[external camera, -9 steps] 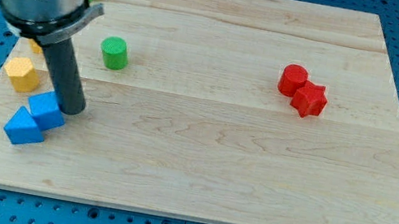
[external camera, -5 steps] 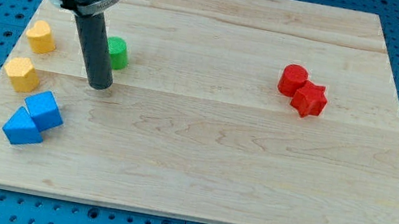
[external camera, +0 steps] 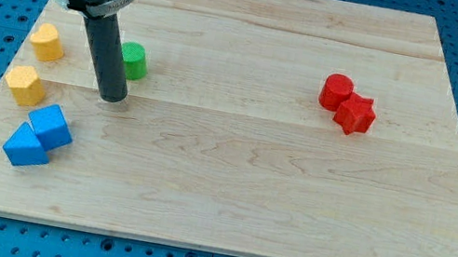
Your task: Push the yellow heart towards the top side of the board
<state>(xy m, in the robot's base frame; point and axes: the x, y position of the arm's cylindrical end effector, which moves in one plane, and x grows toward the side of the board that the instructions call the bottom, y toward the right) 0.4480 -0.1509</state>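
Note:
Two yellow blocks sit near the board's left edge. The upper one (external camera: 46,41) has a rounded, heart-like shape. The lower one (external camera: 26,85) looks hexagonal. My tip (external camera: 111,97) rests on the board to the right of both, apart from them, roughly level with the lower yellow block. It stands just below-left of a green cylinder (external camera: 135,61), which the rod partly covers. The tip touches no yellow block.
A blue cube (external camera: 51,126) and a blue triangular block (external camera: 25,147) lie together at the lower left, below the tip. A red cylinder (external camera: 337,92) and a red star (external camera: 355,114) touch each other at the right. The arm's body covers the board's top-left corner.
My tip moved up and to the right, from beside the blue cube to beside the green cylinder, uncovering the upper yellow block. In the last half second it barely moved. The two blue blocks shifted slightly to the left.

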